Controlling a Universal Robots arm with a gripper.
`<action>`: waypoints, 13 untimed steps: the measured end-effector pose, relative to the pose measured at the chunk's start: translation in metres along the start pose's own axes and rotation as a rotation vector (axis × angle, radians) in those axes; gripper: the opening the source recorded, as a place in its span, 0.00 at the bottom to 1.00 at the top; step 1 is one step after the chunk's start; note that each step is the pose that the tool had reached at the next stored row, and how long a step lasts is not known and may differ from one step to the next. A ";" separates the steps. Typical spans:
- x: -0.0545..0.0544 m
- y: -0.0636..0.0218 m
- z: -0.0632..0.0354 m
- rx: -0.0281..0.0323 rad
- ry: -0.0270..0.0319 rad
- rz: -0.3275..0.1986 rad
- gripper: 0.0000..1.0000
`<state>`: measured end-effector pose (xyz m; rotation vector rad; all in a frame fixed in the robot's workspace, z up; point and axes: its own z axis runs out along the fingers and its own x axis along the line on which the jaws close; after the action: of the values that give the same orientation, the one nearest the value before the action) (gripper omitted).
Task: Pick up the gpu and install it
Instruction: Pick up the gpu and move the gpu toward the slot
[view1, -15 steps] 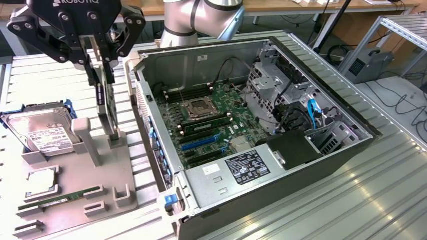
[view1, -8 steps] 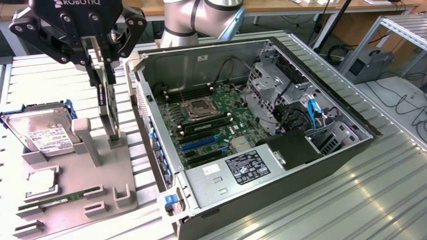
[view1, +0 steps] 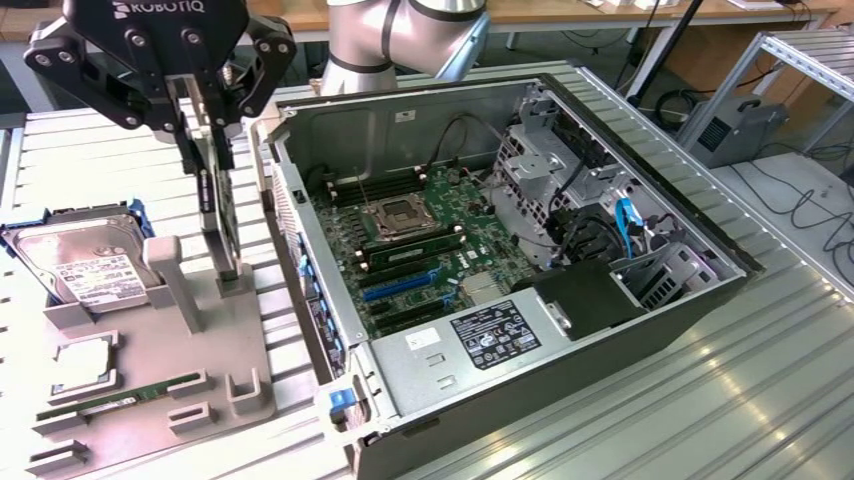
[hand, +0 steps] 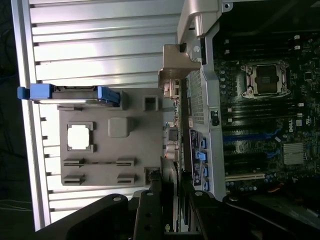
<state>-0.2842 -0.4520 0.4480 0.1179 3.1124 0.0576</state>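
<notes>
Gpu (view1: 215, 212) upright, top edge clamped in pincer (view1: 211, 122).

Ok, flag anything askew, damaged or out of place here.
Nothing stands out. The gpu stands on edge in the gripper at the grey holder, beside the open computer case; nothing looks spilled, bent or damaged.

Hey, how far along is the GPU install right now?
Done: the gripper looks shut on the gpu's top edge. In hand: the gpu stands upright at the gray holder, beside the case; I cannot tell whether it has lifted clear. Left: the gpu is not yet in the case, and the blue slots hold no card.
</notes>
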 end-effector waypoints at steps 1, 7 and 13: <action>0.000 0.0000 0.0003 0.0000 0.0000 0.000 0.26; -0.002 0.0001 0.0018 0.0000 0.0000 0.000 0.26; -0.003 0.0001 0.0032 0.0000 0.0000 0.000 0.26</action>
<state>-0.2812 -0.4520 0.4448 0.1178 3.1125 0.0576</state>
